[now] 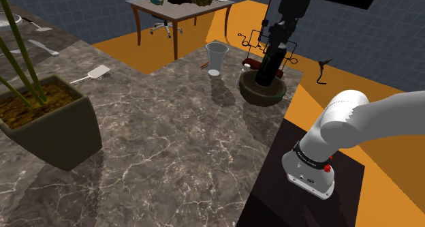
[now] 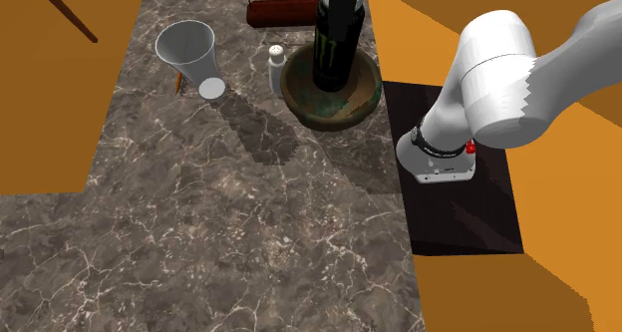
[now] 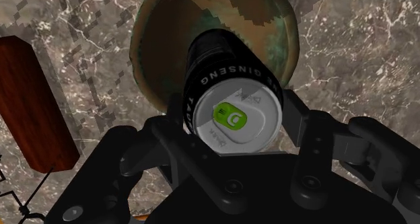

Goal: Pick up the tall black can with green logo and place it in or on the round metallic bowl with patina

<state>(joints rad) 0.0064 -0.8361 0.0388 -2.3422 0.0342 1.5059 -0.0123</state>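
Jaws: clenched on the top of the tall black can (image 3: 225, 61), one black finger on each side of its silver lid with the green tab.
Gripper (image 3: 237, 122): points straight down over the bowl, with the white arm to its right and nearer the camera in the shoulder view.
Can: upright, green logo on its side, its lower end down inside the hollow of the bowl (image 2: 299, 93); whether it rests on the bottom cannot be told.
Bowl: round, brownish metal with green patina inside, standing on the marble counter (image 2: 199, 230) near the edge by the black stand (image 2: 464, 215).
Shaker (image 2: 276, 66): small, white, upright, just beside the bowl on the second exterior view's left.
Red-brown block (image 3: 33, 101): lying flat on the counter, just past the bowl and shaker.
White cup (image 2: 187, 46): upright, wide mouth, narrow base, apart from the bowl and beyond the shaker.
Planter (image 1: 48, 123): dark square pot with green stalks, at the shoulder view's left, well apart from the bowl.
Spatula (image 1: 92, 74): white, flat on the counter behind the planter.
Wooden table (image 1: 180, 11): far off on the orange floor (image 1: 126, 48), with things on its top.
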